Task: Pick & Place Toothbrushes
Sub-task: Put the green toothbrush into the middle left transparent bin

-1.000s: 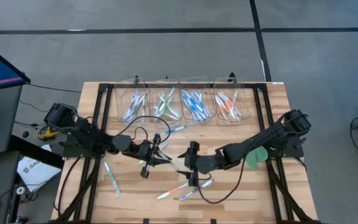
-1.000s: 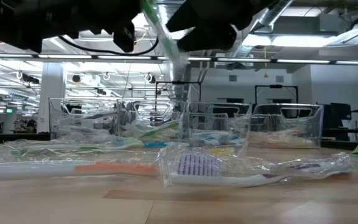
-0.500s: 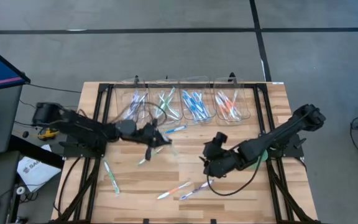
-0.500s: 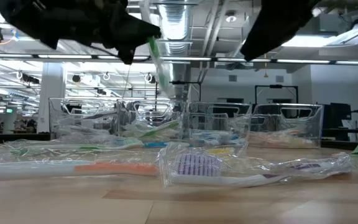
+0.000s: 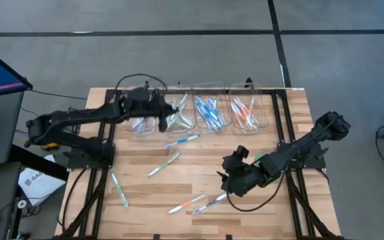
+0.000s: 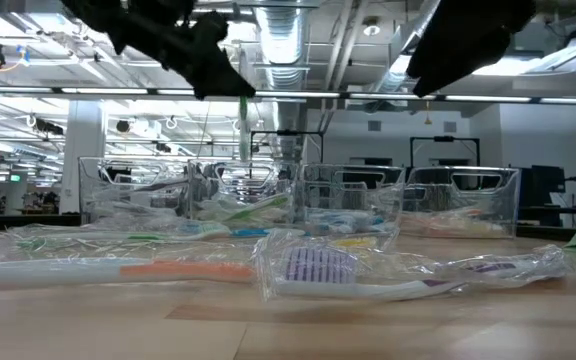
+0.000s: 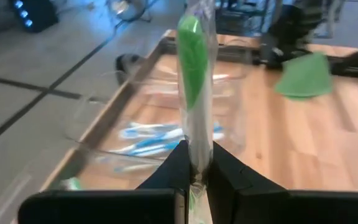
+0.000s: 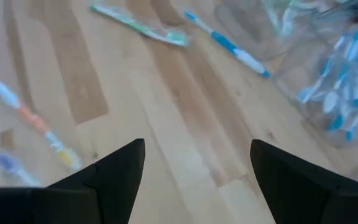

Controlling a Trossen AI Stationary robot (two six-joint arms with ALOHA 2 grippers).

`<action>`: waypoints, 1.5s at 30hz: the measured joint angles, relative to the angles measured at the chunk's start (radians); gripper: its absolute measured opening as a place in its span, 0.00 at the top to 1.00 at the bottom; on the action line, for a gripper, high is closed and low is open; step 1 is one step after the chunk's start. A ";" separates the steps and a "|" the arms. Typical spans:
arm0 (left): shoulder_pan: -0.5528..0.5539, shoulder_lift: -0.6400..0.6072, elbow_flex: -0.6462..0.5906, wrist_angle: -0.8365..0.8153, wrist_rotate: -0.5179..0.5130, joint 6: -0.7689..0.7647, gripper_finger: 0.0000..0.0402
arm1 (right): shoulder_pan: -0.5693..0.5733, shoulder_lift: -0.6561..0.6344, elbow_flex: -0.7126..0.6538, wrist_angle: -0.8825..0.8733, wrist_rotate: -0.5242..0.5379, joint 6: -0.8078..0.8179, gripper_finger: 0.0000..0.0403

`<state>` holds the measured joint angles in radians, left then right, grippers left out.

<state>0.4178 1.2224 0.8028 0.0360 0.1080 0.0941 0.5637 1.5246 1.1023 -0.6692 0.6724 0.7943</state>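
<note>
Reaching toward upper centre, left end effector [image 5: 167,113] clamps a green toothbrush [image 7: 194,93] above the bins [image 5: 199,107]. Right end effector [image 5: 231,183], fingers apart, hovers lower right over the desk [image 5: 259,147].

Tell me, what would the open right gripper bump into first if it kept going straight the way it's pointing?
Probably the bare wooden table. The right gripper tilts down at it, and the orange toothbrush lies off to one side.

I see my left gripper [image 5: 167,113] above the clear bins [image 5: 202,110], my right gripper [image 5: 227,181] well above the table [image 5: 139,190], beside scattered toothbrushes [image 5: 199,201].
</note>
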 joint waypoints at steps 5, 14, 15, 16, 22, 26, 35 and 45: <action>0.115 0.098 0.089 -0.013 0.068 0.016 0.96 | 0.023 0.000 0.000 0.008 -0.021 0.019 0.29; 0.213 0.213 0.282 -0.204 0.080 0.051 0.95 | 0.031 0.000 0.000 0.011 -0.021 0.013 0.29; 0.219 0.229 0.299 -0.231 0.088 0.059 0.95 | 0.031 0.000 0.000 0.011 -0.021 0.002 0.29; 0.222 0.243 0.314 -0.264 0.092 0.064 0.95 | 0.031 0.000 0.000 0.011 -0.021 -0.010 0.29; 0.254 0.314 0.419 -0.428 0.131 0.067 0.95 | 0.017 0.000 0.000 0.008 -0.021 -0.043 0.29; 0.269 0.340 0.455 -0.485 0.134 0.063 0.95 | 0.015 0.000 0.000 -0.002 -0.021 -0.045 0.29; 0.265 0.407 0.455 -0.530 0.135 0.036 0.94 | 0.010 0.001 0.000 -0.013 -0.021 -0.072 0.29; 0.266 0.488 0.455 -0.622 0.162 -0.072 0.90 | 0.004 0.001 0.000 -0.012 -0.021 -0.098 0.29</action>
<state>0.6842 1.7103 1.2573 -0.5864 0.2697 0.0220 0.5676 1.5257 1.1023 -0.6815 0.6517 0.6961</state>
